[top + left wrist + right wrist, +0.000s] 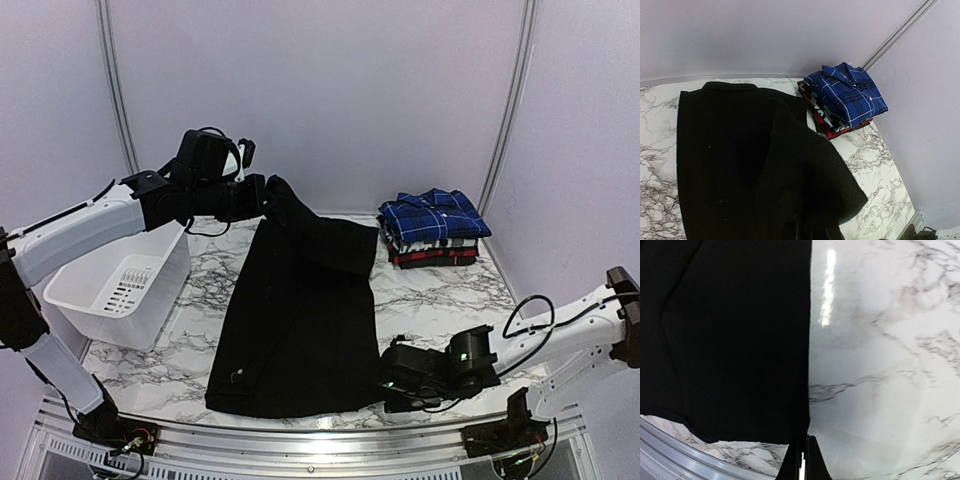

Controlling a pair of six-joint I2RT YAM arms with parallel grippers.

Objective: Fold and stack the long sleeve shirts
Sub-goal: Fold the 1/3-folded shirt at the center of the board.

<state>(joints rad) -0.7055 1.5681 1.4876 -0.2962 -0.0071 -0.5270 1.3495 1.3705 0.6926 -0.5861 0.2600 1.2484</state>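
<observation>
Item 1 – left gripper [262,196]: jaws closed tight on the black shirt [295,320]. It holds a loose part of the shirt up off the worktop [440,295], above the far edge. From the left wrist camera a fold of black cloth [805,175] hangs down from the gripper [805,233] and drapes over the rest of the garment.

Item 2 – right gripper [392,386]: low on the worktop near the near edge, fingers brought together with no gap showing. In its own wrist view the closed fingertips [804,460] sit right at the shirt's [730,340] near right corner, touching the hem's edge. I cannot tell whether any cloth is pinched between them.

Item 3 – black shirt: spread lengthwise down the middle of the worktop, from the far edge almost to the near edge. The near part lies flat. The far part is folded over on itself, slanting from the raised part down towards the right.

Item 4 – plaid shirts [435,230]: a folded stack at the far right corner of the worktop, apart from the black shirt. Blue-and-white is on top, black-and-white is beneath it, and red is at the bottom. The left wrist view shows the same pile [847,92] against the wall corner.

Item 5 – basket [150,310]: white plastic, at the left edge of the worktop, tilted, just beside the black shirt's left side. I see its rim, its open inside and its slotted inner wall.
</observation>
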